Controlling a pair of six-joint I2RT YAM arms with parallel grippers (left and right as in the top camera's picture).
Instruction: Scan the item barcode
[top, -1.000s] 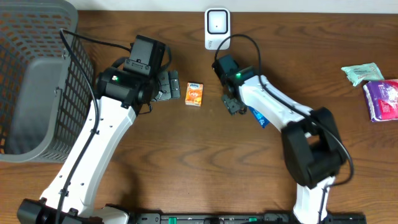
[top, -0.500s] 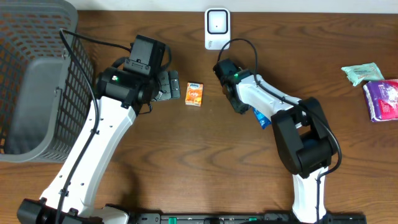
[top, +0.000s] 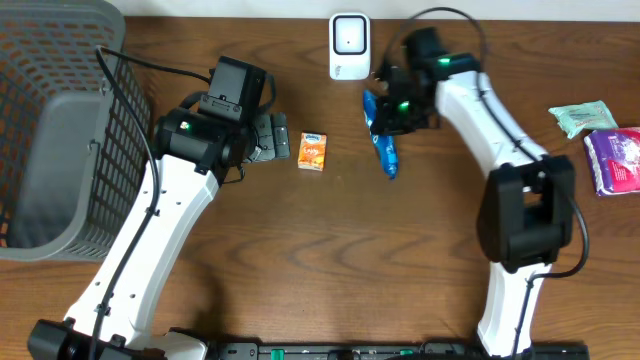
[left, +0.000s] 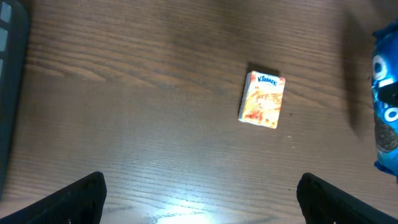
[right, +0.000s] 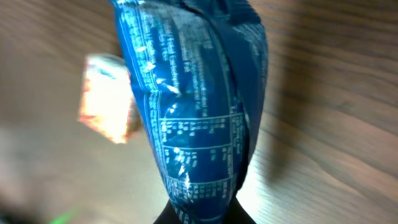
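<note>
My right gripper (top: 396, 108) is shut on the middle of a blue snack packet (top: 384, 142), the item, which sticks out on both sides of it, in front and slightly right of the white scanner (top: 348, 45) at the table's back edge. In the right wrist view the packet (right: 199, 112) fills the frame with its white printed tables facing the camera, pinched at the bottom of the view by the gripper (right: 202, 219). I see no barcode on it. My left gripper (left: 201, 200) hovers open above bare wood, with nothing between its fingers (left: 74, 199). The packet's edge (left: 387, 124) shows at that view's right.
A small orange Kleenex pack (top: 313, 151) lies between the two grippers, also seen as the Kleenex pack (left: 263, 99). A grey wire basket (top: 60, 120) fills the left side. A green packet (top: 582, 117) and a purple pack (top: 615, 160) lie at the far right.
My right gripper has shut on the blue packet, lifted it off the mid-table and swung it back and slightly left, in front of the scanner. The left arm has not moved.
</note>
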